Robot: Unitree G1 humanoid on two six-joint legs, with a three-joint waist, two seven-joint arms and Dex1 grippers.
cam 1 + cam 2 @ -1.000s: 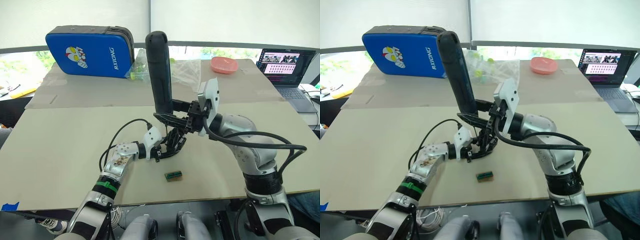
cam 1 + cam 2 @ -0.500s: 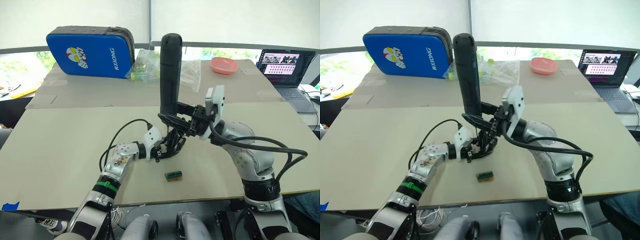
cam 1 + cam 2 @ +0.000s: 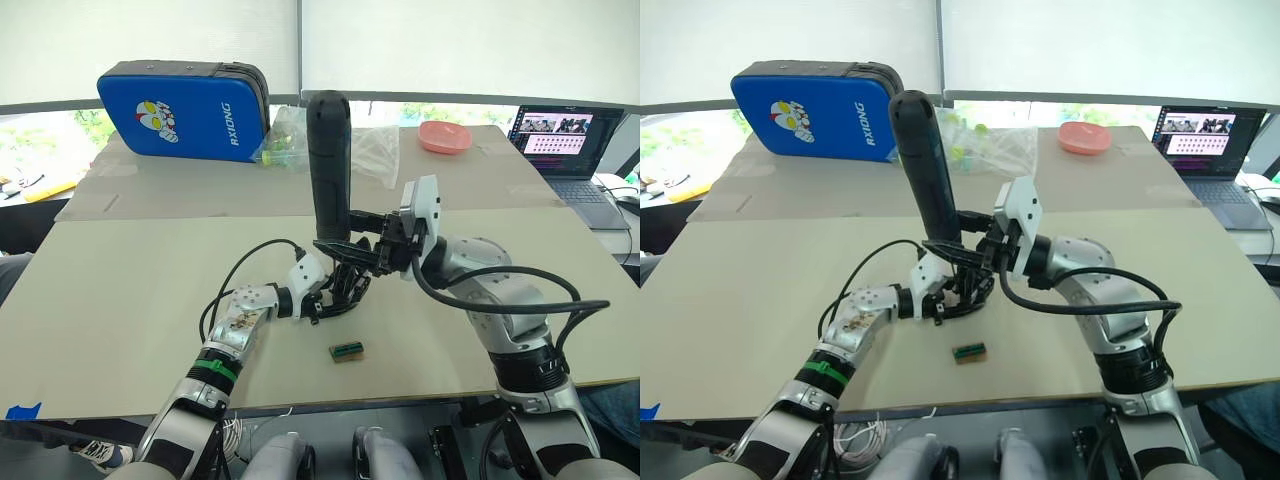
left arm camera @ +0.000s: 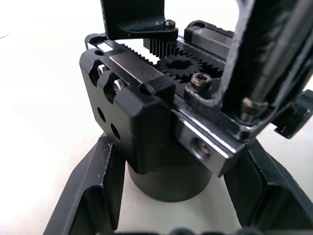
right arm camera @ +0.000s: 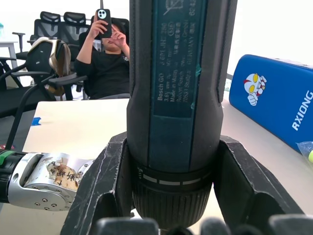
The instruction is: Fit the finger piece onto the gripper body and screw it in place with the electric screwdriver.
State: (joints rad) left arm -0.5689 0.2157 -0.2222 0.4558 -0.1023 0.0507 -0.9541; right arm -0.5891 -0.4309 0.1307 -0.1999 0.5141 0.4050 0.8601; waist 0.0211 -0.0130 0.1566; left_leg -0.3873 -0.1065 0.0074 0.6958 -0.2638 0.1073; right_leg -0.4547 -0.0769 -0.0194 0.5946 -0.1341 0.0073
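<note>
Bright even daylight from windows behind table point(image 3: 120, 290), soft shadows, washed-out background beyond left gripper point(image 4: 166, 205), close parts blurred.

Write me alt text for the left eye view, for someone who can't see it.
The right gripper holds the electric screwdriver upright, tip down on the gripper body, which the left gripper clamps on a tan table. A small green-and-black block lies nearby.
</note>
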